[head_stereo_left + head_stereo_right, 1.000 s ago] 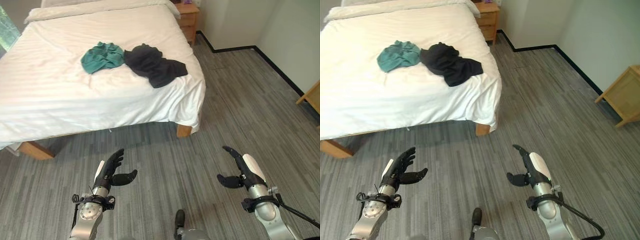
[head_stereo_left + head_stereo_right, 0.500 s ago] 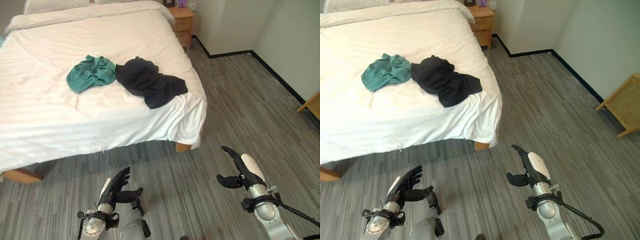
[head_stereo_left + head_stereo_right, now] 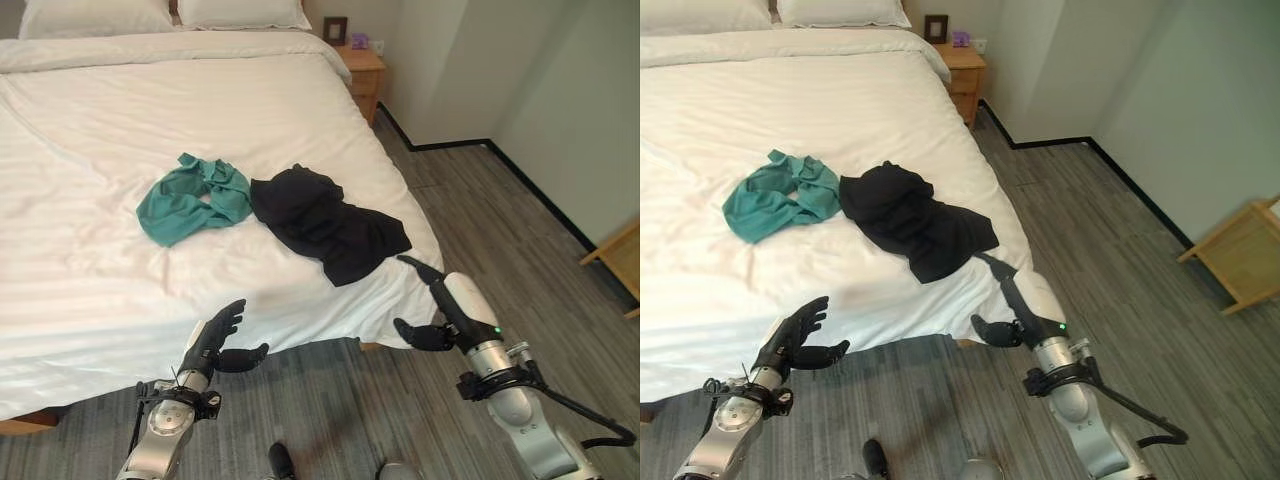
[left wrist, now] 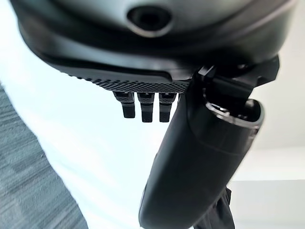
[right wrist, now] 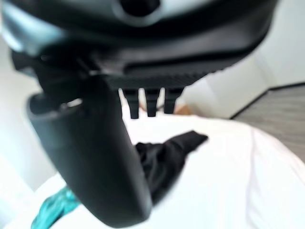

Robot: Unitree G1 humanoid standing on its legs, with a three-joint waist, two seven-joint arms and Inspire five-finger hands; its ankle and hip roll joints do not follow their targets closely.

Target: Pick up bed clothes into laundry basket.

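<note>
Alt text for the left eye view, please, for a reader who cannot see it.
A green garment and a black garment lie side by side on a white bed. Both robot hands, left hand and right hand, are open and empty at its near edge. A wooden nightstand stands beyond.

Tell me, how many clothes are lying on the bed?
2: a green garment near the middle of the white bed and a black garment beside it, nearer the right hand.

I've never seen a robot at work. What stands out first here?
Two crumpled garments on the white bed: a teal one and, beside it nearer the bed's corner, a black one. In front, two dark open hands, left and right, hold nothing.
</note>
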